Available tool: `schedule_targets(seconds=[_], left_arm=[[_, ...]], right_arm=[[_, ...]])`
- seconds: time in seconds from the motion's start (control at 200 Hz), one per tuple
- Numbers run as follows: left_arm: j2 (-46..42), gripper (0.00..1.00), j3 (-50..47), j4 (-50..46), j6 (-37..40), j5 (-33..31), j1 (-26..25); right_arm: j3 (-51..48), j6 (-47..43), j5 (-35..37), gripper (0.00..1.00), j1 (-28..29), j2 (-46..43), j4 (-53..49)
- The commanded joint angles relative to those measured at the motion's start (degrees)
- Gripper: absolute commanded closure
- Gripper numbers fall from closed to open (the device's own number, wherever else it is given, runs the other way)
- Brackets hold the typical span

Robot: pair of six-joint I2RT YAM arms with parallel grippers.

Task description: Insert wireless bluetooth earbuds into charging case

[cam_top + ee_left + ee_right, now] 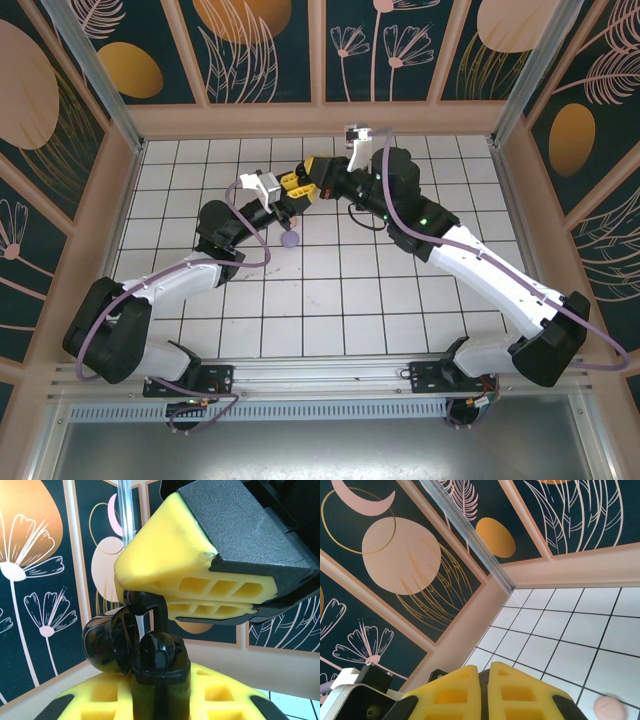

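**Inspector:** Two pincers to account for. Condition of each?

**Operator:** My left pincer (160, 695) is clamped on the black case (160, 662), held up off the desk (400, 300), its lid (107, 640) swung open to one side. My right pincer (150, 592) is closed at the tips on a black earbud (142, 602), directly above that case.

**Inspector:** Why held so?

**Operator:** In my judgement, one grip steadies the case in the air so the other can lower the bud into its seat. Bud and case touch or nearly touch; I cannot tell which. Seating looks unfinished.

**Inspector:** Surroundings?

**Operator:** A lilac case (290, 239) lies on the desk just beneath both pincers, apart from them. A pink case (609, 708) lies on the tiles, seen past my right pincer.

**Inspector:** Obstructions?

**Operator:** The open lid stands close beside the bud, and my own pincers crowd the opening. A slight tilt could jam the stem against the rim. Nothing else lies between bud and case.
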Motion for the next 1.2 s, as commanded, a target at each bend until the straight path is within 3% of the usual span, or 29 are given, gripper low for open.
schedule_targets(seconds=[0.0,1.196], left_arm=[[-0.53,1.0,1.64,3.22,-0.23,0.71,-0.18],[-1.99,1.0,1.12,0.37,2.53,2.35,-0.18]], right_arm=[[-1.62,0.69,-0.39,0.92,1.43,-0.4,-2.19],[5.24,0.08,1.35,0.93,2.85,5.74,-10.98]])
